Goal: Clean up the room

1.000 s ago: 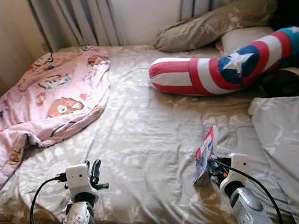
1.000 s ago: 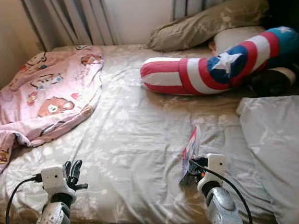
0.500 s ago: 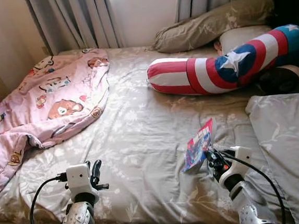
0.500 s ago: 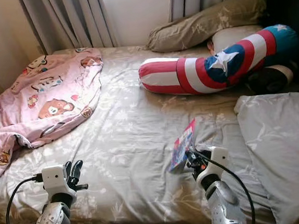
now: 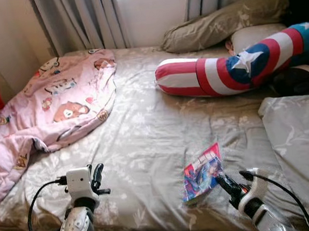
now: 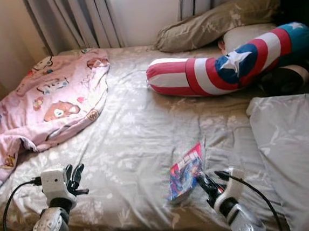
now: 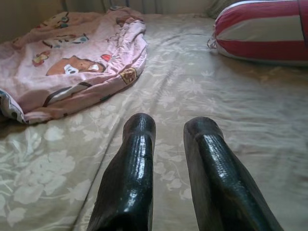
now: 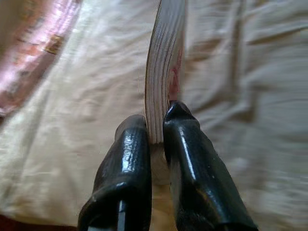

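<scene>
At the bed's (image 5: pixel 144 127) left side a pink blanket (image 5: pixel 51 105) lies bunched, and the left tool (image 5: pixel 99 177) hovers low over the near edge, fingers slightly parted and gripping nothing. Mid-bed, open sheet stretches back to the striped bolster (image 5: pixel 232 71). Right of centre, near the front edge, the comic book (image 5: pixel 202 173) lies tilted, its long axis running away from the robot, its near end clamped in the closed right tool (image 5: pixel 224 183), arm low and angled inward.
</scene>
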Robot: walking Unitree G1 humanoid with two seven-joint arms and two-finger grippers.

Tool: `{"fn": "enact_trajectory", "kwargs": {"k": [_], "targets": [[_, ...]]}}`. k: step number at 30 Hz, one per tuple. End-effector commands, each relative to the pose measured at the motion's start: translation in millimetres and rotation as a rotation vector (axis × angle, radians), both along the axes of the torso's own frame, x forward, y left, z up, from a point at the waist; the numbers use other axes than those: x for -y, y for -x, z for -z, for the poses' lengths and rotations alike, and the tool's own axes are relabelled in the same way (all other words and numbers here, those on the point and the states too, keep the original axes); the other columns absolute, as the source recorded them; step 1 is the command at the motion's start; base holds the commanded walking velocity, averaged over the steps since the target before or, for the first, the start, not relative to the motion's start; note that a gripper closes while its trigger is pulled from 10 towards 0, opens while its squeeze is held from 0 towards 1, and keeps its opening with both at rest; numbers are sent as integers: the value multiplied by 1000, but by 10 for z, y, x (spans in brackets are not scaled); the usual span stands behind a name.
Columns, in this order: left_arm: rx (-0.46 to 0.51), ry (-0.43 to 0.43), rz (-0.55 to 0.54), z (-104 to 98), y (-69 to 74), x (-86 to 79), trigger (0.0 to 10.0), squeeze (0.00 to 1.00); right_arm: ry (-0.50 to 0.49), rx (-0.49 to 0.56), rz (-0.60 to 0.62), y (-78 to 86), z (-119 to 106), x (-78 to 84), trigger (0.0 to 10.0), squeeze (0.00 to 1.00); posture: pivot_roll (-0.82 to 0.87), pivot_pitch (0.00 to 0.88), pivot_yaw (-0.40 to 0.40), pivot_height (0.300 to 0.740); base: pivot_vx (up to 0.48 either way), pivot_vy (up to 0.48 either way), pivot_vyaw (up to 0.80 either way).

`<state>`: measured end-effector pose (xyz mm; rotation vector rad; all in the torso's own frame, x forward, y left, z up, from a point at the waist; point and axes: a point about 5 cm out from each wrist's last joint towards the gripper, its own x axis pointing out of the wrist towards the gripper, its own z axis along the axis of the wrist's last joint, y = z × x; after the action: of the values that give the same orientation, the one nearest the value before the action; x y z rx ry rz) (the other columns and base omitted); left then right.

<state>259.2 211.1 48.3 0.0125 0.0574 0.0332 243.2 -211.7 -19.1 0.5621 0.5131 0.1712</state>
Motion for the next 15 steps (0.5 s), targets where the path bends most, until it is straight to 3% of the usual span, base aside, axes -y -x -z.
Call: {"fn": "enact_trajectory", "kwargs": {"k": [1,4,5,7,15], "targets": [[-16,-20,13,2,25,-25,10000,0,44,-25,-24,-9,40,-50,10000,0,70,0,74,644,0,0,0],[-29,-28,19,16,62,-41,10000,0,160,-79,2,27,109,22,10000,0,73,0,85,644,0,0,0],[-41,-32,25,28,92,-42,10000,0,250,-125,56,49,153,98,10000,0,74,0,97,644,0,0,0],[-46,-34,28,32,113,-42,10000,0,301,-139,76,61,167,137,10000,0,77,0,102,644,0,0,0],[-66,-37,40,38,172,-22,10000,0,372,-175,121,98,221,167,10000,0,89,31,110,644,0,0,0]]}}
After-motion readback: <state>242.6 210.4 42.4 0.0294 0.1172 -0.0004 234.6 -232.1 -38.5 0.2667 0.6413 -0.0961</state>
